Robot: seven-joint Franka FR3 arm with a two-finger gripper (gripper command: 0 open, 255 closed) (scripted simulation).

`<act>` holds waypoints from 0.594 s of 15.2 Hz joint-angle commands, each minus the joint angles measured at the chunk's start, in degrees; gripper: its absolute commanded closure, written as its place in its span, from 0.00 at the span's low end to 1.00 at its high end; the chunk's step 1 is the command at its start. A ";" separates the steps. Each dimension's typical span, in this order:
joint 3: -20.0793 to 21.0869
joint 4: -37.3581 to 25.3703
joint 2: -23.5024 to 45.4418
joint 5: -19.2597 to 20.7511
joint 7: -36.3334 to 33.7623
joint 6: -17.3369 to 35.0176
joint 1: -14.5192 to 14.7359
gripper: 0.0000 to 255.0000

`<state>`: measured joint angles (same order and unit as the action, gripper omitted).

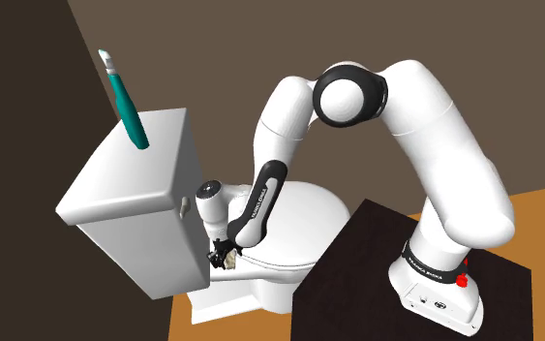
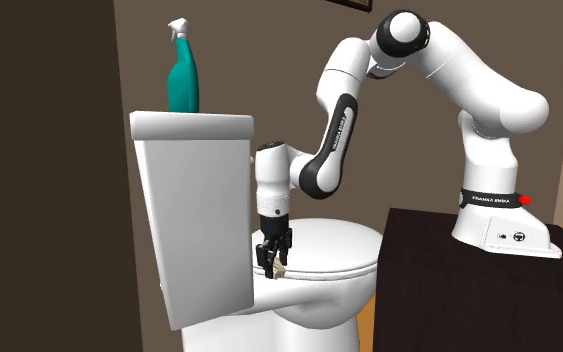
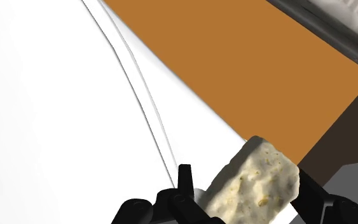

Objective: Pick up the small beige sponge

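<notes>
A teal spray bottle [image 1: 127, 105] is standing on the tank of the toilet [image 1: 135, 199], at the far left. Just right of the tank, over the rear of the toilet's seat, the arm is pointing its claw [image 2: 274, 262] straight down. The claw is clasping the small beige sponge [image 3: 254, 184] between its two black fingers, low by the seat; whether the sponge is touching the toilet I cannot tell. Right of the toilet, the dark stand [image 1: 377, 281] is carrying the arm's white base, with orange floor [image 3: 234, 63] lying alongside.

White arm [image 1: 444, 145], black joints [image 1: 343, 97] and jaws, red base button [image 1: 462, 281].
</notes>
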<state>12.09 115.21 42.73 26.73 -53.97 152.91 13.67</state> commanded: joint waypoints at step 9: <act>0.26 0.32 -0.64 -0.21 0.23 -0.37 -0.26 1.00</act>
<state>12.19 115.32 42.42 26.65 -53.89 152.78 13.56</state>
